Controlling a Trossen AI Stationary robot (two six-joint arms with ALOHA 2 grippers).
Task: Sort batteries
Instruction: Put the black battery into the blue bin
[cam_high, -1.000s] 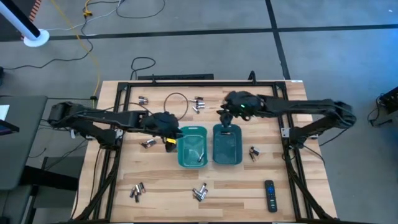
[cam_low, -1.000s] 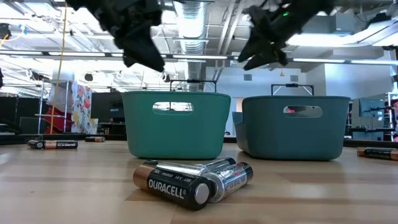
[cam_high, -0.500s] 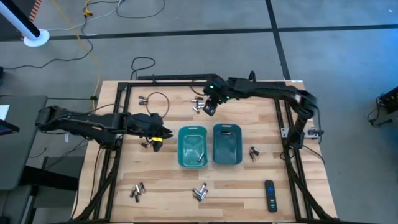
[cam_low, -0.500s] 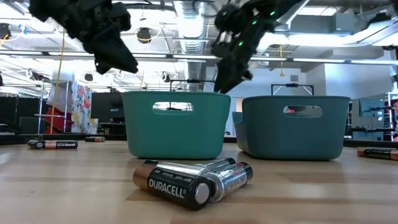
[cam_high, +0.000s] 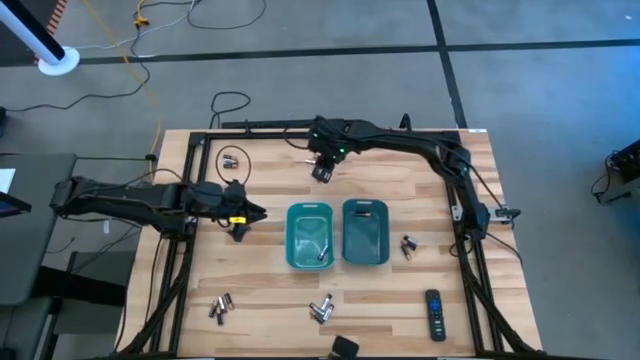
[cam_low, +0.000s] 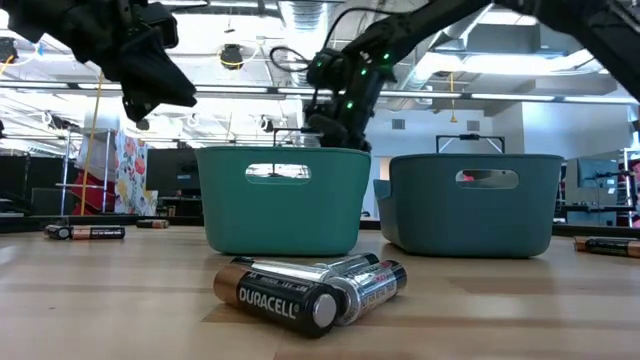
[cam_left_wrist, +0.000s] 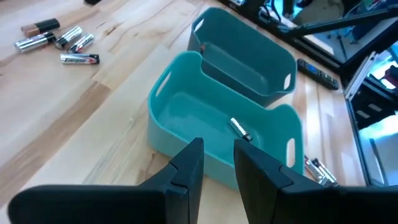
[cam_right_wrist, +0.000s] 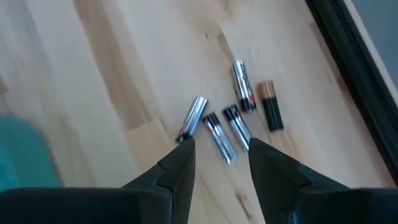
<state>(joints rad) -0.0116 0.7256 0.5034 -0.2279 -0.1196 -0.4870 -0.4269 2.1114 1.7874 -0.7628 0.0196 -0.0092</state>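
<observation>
**Both arms raised over a worktop strewn with batteries**

At the left of the wooden worktop (cam_high: 400, 290), the left gripper (cam_high: 246, 212) is held above the surface just beside the left teal bin (cam_high: 309, 236). In its wrist view its fingers (cam_left_wrist: 186, 171) are seen with a narrow gap between them and nothing gripped. One silvery battery (cam_left_wrist: 239, 129) is seen lying inside that bin. The right teal bin (cam_high: 366, 232) stands directly beside it, the two touching or nearly so.

Loose batteries are scattered in small groups: a pair near the far left corner (cam_high: 231, 160), a cluster at the near left (cam_high: 220, 306), a pile near the front centre (cam_high: 322, 309), and a few to the right of the bins (cam_high: 408, 245). A black remote control (cam_high: 434, 314) is seen at the near right.

The right gripper (cam_high: 322, 168) is reached across to the far centre of the worktop, its fingers (cam_right_wrist: 177, 165) spread apart and empty, poised over a cluster of silvery and copper-ended cells (cam_right_wrist: 230, 121).
</observation>
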